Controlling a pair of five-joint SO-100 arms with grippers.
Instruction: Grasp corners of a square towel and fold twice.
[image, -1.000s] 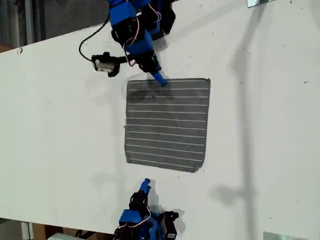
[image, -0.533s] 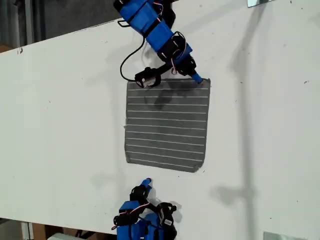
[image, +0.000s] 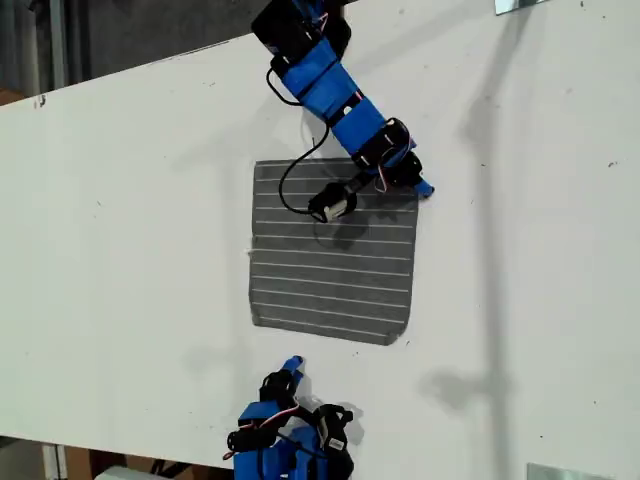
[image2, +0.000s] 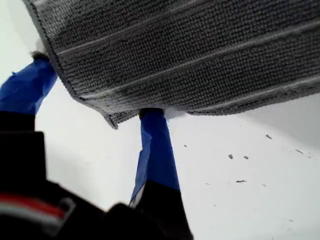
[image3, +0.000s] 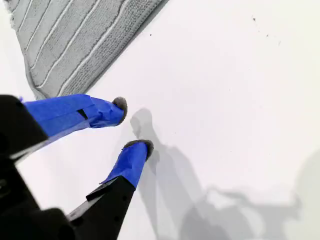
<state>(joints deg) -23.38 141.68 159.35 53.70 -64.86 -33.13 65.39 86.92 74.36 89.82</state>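
Observation:
The grey striped towel (image: 330, 270) lies flat in the middle of the white table (image: 130, 230). My first gripper (image: 422, 186) is at the towel's upper right corner in the exterior view. In the first wrist view my first gripper (image2: 95, 85) is open, its blue fingers (image2: 156, 145) standing on either side of that corner (image2: 112, 120), one tip touching the towel's edge. My second gripper (image: 291, 366) sits below the towel's lower left corner (image: 256, 318) in the exterior view, clear of the cloth. There my second gripper (image3: 132, 125) is open over bare table, with the towel (image3: 70, 40) a short way ahead.
The first arm's wrist camera (image: 333, 203) and its black cable (image: 295, 185) hang over the towel's upper part. Metal plates sit at the exterior view's top right (image: 520, 5) and bottom right (image: 565, 472). The table's edge (image: 120, 75) runs along the upper left of that view.
The first arm has swung along the towel's upper edge from its left part to its right corner, in the exterior view. The second arm drew back slightly, then held still.

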